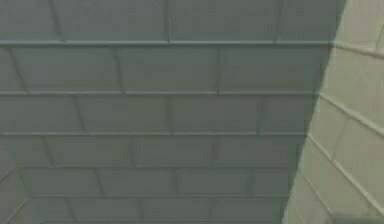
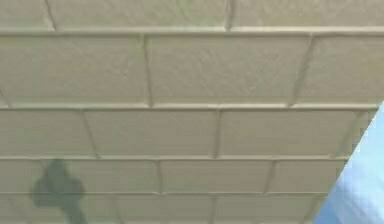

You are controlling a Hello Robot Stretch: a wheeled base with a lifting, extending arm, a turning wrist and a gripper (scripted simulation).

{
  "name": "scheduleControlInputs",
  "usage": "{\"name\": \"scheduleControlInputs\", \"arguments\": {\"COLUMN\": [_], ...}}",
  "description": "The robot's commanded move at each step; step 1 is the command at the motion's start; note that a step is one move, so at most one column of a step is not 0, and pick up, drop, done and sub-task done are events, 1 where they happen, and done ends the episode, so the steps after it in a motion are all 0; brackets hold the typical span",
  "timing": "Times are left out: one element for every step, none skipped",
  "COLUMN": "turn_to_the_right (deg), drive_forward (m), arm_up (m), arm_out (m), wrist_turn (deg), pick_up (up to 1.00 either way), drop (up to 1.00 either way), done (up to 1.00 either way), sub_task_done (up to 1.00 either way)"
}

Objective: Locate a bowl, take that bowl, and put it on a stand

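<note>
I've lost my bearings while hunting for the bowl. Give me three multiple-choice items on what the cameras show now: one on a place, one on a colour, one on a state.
1. In the forward view, where does the paler side wall stand?
A) at the left edge
B) at the right edge
C) along the top

2. What colour is the block wall in the arm side view?
A) cream
B) dark red
C) black

3. How is the broad wall in the forward view lit?
A) brighter than the wall beside it
B) dimmer than the wall beside it
C) the same as the wall beside it

Answers:
1 B: it meets the broad wall in a corner on the right.
2 A: the blocks are pale cream with thin joints.
3 B: it looks grey-green, clearly darker than its neighbour.
</note>
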Motion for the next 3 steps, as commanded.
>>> {"name": "scheduleControlInputs", "arguments": {"turn_to_the_right": [-45.0, -45.0, -45.0], "drive_forward": [0.00, 0.00, 0.00], "arm_up": [0.00, 0.00, 0.00], "arm_out": [0.00, 0.00, 0.00], "wrist_turn": [0.0, 0.0, 0.0], "pick_up": [0.00, 0.00, 0.00], "drop": [0.00, 0.00, 0.00], "done": [0.00, 0.00, 0.00], "sub_task_done": [0.00, 0.00, 0.00]}}
